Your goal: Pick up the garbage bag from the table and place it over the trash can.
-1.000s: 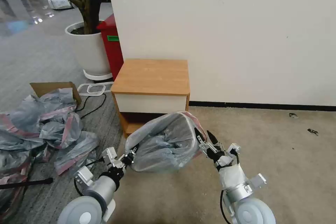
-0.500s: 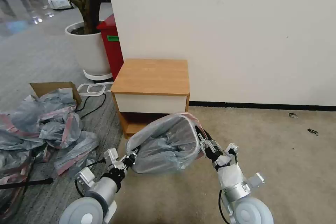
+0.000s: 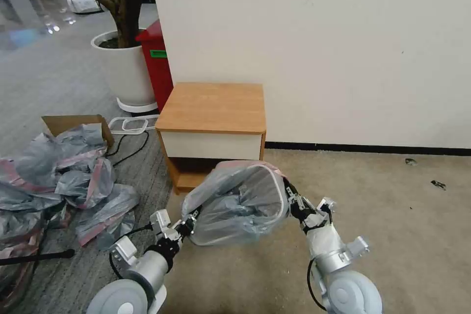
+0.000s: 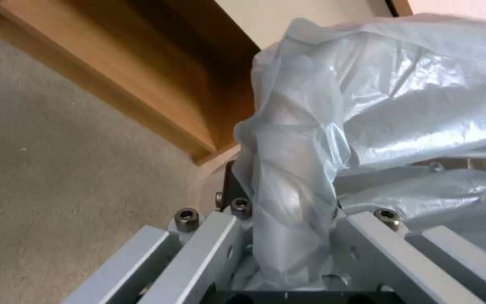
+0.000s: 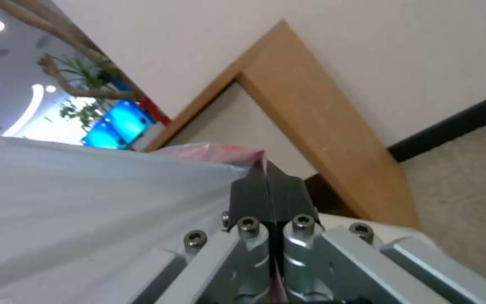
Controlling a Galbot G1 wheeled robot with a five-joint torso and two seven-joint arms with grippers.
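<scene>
In the lower middle of the head view, the right end effector [image 3: 293, 199] is pinched tight on the pink-banded rim of the garbage bag [image 3: 235, 203], its black pads [image 5: 267, 195] pressed together over the plastic, while the left end effector [image 3: 189, 222] is clamped on a gathered fold at the bag's opposite edge. The bag is stretched between them over the cream rim of the trash can [image 3: 283, 195], on the beige carpet just in front of the table [image 3: 213, 108], whose tabletop sits above it in the frame.
</scene>
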